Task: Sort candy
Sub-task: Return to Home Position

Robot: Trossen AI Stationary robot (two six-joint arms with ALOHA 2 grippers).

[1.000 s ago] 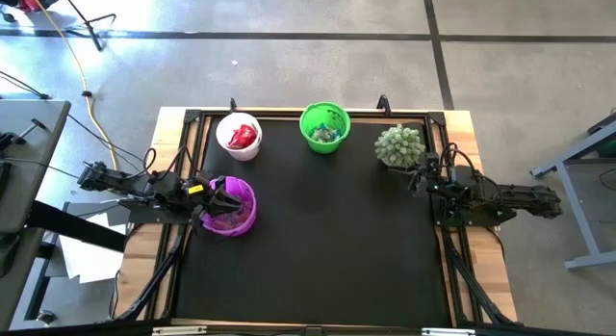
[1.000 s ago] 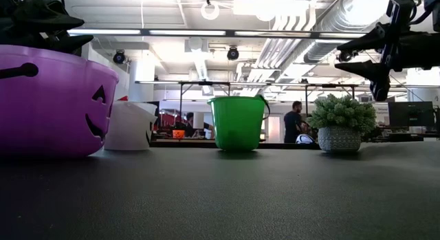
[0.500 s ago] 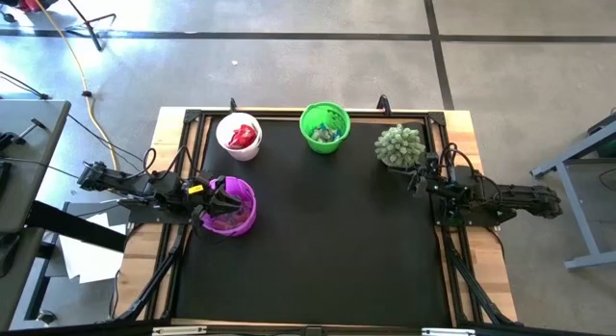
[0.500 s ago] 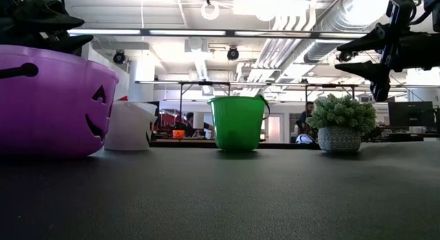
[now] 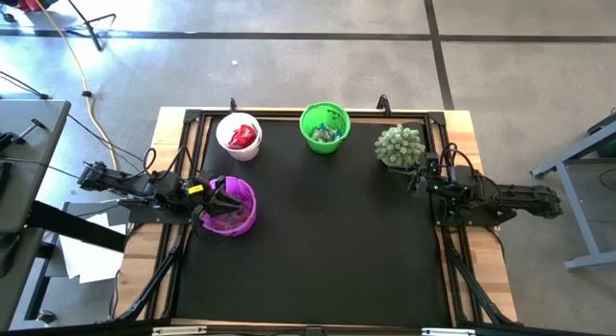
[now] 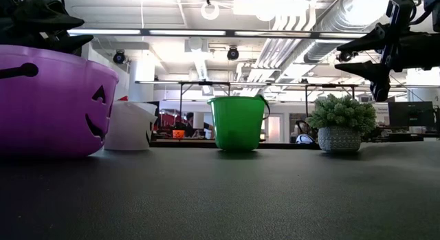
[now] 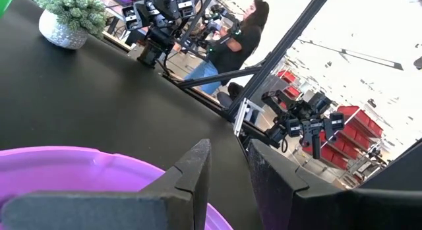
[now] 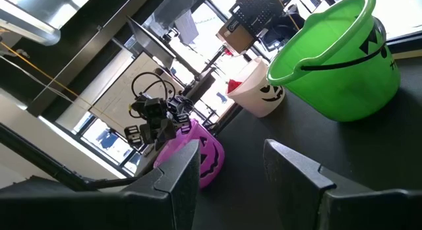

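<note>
The desk (image 5: 327, 249) holds a purple bucket (image 5: 246, 209), a green bucket (image 5: 308, 124) and a white bucket (image 5: 224, 142), with nothing lying loose, so the sorting looks done. The left hand (image 5: 219, 198) hangs over the purple bucket, open a little and empty; the right hand (image 5: 415, 179) waits open and empty at the desk's right edge. Red candy (image 5: 243, 136) sits in the white bucket, bluish candy in the green.

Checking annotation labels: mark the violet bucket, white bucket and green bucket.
violet bucket (image 6: 48, 106), low view, front wall beside the carved face.
white bucket (image 6: 130, 126), low view, side wall.
green bucket (image 6: 237, 123), low view, front wall.
</note>
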